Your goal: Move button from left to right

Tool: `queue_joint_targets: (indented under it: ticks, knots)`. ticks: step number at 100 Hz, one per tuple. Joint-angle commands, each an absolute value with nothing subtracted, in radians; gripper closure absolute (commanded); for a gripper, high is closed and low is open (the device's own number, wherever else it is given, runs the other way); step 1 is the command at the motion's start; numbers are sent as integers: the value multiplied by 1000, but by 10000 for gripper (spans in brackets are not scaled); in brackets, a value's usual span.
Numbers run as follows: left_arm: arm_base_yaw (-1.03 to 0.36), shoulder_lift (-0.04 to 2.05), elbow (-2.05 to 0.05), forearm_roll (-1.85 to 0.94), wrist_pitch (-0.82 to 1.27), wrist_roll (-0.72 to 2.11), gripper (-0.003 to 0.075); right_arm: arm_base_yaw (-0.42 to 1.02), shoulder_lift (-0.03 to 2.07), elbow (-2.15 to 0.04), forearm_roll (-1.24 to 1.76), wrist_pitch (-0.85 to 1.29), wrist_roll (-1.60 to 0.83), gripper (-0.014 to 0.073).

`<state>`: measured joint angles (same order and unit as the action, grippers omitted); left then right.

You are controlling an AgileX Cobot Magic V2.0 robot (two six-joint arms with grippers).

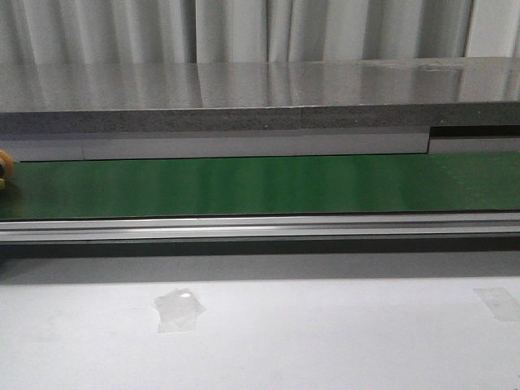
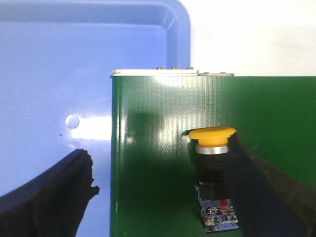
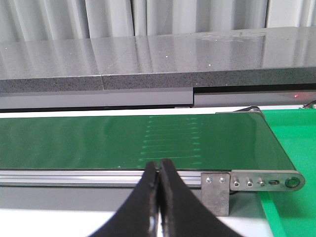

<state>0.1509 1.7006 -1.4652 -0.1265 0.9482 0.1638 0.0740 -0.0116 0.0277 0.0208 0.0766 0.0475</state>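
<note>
Left wrist view: the left hand [image 2: 163,192] is spread wide, its dark fingers [image 2: 47,197] flanking the button [image 2: 213,168], which lies on its side on the green belt [image 2: 276,113] beside a blue tray [image 2: 54,74]. In the right wrist view, the right hand [image 3: 159,197] is clenched, grasping nothing, near the belt's other end and a green tray [image 3: 296,143].

Left end effector [image 2: 163,192] agape, right [image 3: 159,190] closed

Both grippers are showing plain black fingers: the left gripper [image 2: 163,190] broad, matte and ragged-edged, the right gripper [image 3: 159,197] smooth, curved and tapering.
</note>
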Motion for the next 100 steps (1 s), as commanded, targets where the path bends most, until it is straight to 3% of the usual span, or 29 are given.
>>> queue_joint_targets:
  ticks: [1, 17, 60, 100]
  knots:
    - [148, 1611, -1481, -189, 891, 193, 184, 76, -29, 12, 21, 0, 44, 659]
    - [148, 1505, -1377, -213, 766, 220, 184, 76, -29, 12, 21, 0, 44, 659]
    - [123, 1086, -879, -226, 196, 236, 184, 76, -29, 12, 21, 0, 44, 659]
    - [-92, 686, -571, -224, 74, 240, 187, 76, -29, 12, 21, 0, 44, 659]
